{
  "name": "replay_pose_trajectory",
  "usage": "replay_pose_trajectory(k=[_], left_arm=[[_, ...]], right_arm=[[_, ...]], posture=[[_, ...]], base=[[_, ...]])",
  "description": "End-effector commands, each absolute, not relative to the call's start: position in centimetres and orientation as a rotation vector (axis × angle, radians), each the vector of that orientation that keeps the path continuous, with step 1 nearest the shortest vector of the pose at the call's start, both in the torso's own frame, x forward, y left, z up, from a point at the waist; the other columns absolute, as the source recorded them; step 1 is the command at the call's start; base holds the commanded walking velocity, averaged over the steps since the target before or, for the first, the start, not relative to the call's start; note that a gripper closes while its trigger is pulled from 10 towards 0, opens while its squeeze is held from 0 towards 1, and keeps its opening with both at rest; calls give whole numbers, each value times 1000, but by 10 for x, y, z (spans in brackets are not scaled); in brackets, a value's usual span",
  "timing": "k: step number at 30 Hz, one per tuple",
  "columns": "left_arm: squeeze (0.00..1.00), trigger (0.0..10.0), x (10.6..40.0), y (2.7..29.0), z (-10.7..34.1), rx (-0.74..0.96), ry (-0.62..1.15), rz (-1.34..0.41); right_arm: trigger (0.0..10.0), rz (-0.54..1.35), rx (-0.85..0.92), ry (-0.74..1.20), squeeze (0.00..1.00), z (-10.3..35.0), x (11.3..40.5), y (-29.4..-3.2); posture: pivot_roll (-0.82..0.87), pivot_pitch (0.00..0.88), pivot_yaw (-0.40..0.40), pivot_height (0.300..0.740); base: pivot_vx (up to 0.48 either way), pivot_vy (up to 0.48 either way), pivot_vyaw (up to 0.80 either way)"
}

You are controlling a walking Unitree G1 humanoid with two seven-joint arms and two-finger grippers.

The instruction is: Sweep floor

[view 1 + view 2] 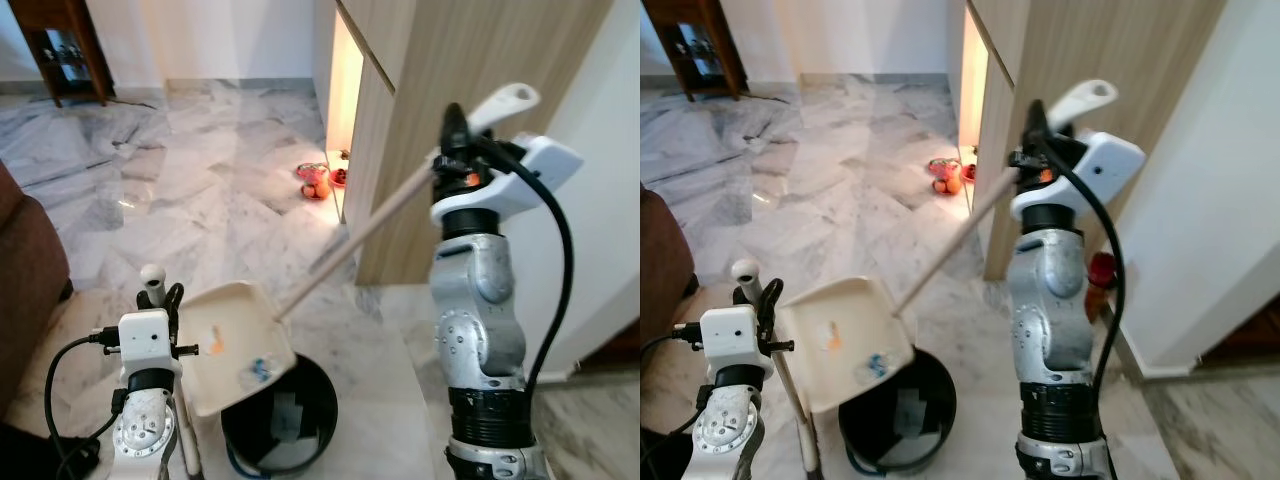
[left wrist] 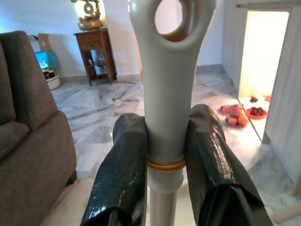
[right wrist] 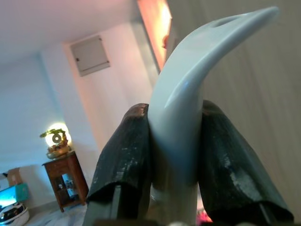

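Note:
A cream dustpan (image 1: 228, 345) hangs tilted over a round black bin (image 1: 285, 425), with small orange and blue scraps (image 1: 258, 370) lying on its blade. Its long pale handle (image 1: 360, 240) runs up to my right gripper (image 1: 455, 150), which is shut on the curved handle end (image 3: 188, 117). My left gripper (image 1: 160, 295) is low at the left, beside the dustpan. It is shut on the grey broom handle (image 2: 164, 94), just below the hanging hole. The broom head is hidden.
A brown sofa (image 1: 25, 280) stands close on the left. A wooden cabinet wall (image 1: 440, 90) rises right behind the right arm. Red plates with fruit (image 1: 318, 180) lie on the marble floor by its lit gap. A dark wooden side table (image 1: 70, 45) stands far left.

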State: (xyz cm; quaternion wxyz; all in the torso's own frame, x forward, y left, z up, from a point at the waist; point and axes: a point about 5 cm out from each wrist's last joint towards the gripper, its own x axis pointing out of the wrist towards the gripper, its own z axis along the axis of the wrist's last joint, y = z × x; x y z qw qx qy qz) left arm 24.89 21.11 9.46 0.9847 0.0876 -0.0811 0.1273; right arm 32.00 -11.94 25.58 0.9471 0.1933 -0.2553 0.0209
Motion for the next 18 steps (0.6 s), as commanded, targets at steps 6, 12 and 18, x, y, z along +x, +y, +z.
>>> replay_pose_trajectory(k=[6, 12, 18], left_arm=[[0, 10000, 250, 210, 101, 193, -197, 237], [0, 10000, 248, 210, 98, 194, -189, 232], [0, 10000, 247, 212, 97, 198, -182, 236]], right_arm=[[10000, 96, 378, -613, 0, 275, 314, -109], [10000, 125, 320, -650, 0, 278, 309, -102], [10000, 152, 259, -696, 0, 284, 305, -95]], posture=[[150, 21, -43, 740], [149, 23, -43, 740], [145, 24, -42, 740]], base=[[44, 0, 0], [0, 0, 0], [0, 0, 0]])
